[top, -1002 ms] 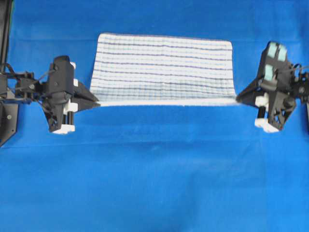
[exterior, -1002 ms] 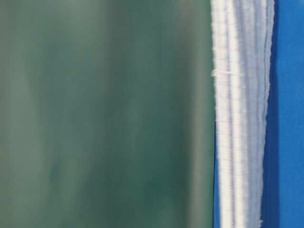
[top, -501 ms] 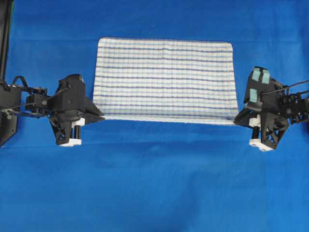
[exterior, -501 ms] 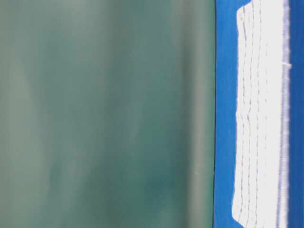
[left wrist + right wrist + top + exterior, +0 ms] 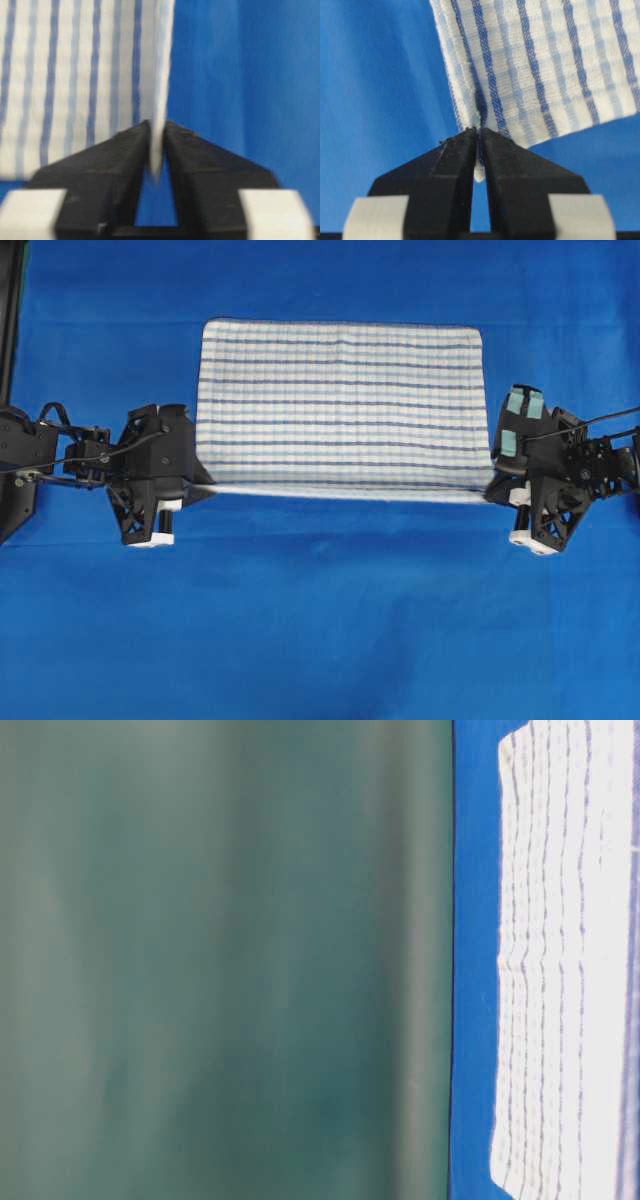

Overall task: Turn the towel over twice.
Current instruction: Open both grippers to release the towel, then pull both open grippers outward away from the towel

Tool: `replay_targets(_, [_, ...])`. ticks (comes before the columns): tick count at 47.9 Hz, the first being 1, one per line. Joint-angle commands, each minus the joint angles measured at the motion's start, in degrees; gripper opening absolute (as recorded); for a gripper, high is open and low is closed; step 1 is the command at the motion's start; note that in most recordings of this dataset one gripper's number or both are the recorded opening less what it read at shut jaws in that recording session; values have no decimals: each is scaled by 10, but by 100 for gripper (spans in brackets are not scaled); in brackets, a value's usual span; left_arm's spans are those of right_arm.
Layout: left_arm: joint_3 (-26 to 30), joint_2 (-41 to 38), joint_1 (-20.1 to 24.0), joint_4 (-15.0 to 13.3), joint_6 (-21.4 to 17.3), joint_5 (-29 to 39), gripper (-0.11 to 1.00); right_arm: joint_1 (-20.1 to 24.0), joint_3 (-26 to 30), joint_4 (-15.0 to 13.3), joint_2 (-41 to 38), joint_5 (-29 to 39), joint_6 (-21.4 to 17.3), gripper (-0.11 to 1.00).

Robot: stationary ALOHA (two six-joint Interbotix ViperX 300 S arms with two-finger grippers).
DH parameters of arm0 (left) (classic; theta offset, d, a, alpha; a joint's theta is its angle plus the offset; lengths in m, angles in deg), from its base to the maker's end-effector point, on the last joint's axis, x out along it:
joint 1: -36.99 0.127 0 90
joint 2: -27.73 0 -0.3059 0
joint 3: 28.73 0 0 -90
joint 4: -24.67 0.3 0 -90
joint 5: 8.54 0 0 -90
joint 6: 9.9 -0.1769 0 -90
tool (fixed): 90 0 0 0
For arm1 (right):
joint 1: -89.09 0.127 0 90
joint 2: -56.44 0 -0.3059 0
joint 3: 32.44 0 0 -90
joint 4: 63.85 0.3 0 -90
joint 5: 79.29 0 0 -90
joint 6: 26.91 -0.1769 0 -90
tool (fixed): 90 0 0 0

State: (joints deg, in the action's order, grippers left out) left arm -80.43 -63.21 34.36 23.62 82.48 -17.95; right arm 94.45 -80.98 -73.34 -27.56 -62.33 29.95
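Left gripper (image 5: 156,131) pinched; right gripper (image 5: 478,134) pinched.

The towel (image 5: 340,405) lay spread on the sheet (image 5: 320,620) toward the far side of the table, centred between the two arms. The left gripper (image 5: 205,487) sat at the towel's near left corner, the right gripper (image 5: 490,492) at its near right corner, each with the cloth's edge between its fingertips. The near half of the sheet lay before them.
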Motion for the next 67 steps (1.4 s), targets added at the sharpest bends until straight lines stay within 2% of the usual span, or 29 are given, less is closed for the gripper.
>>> replay_targets(1, [8, 5, -9, 0, -1, 1, 21, 4, 11, 4, 2, -3, -1, 9])
replay_targets(3, [8, 5, -13, 0, -1, 4, 31, 5, 11, 4, 1, -3, -1, 14])
replay_targets(10, [8, 9, -21, -1, -3, 18, 75, 10, 15, 4, 1, -3, -1, 57])
replay_targets(12, [8, 11, -22, -1, -5, 25, 84, 11, 17, 4, 1, -3, -1, 65])
replay_targets(14, [8, 14, -21, 0, -7, 31, 87, 11, 19, 4, 1, -1, -1, 67])
replay_targets(19, [10, 25, -21, 0, -8, 46, 81, 11, 28, 3, 7, 6, 2, 61])
replay_targets(23, [12, 40, -22, -1, -10, 62, 79, 11, 35, 0, 18, 16, 8, 62])
replay_targets(30, [18, 91, -22, 0, -11, 97, 79, 11, 49, -24, 55, 38, 10, 62])
replay_targets(46, [18, 256, -10, 0, -11, 118, 79, 1, 74, -126, 171, 67, 9, 62])
replay_targets(56, [6, 373, 20, 0, -12, 126, 79, -11, 69, -187, 261, 77, 10, 62])
replay_targets(62, [3, 441, 45, 0, -14, 165, 79, -12, 66, -216, 318, 98, 10, 62])
replay_targets(67, [-4, 490, 62, 0, -33, 203, 79, -12, 58, -241, 367, 122, 10, 62])
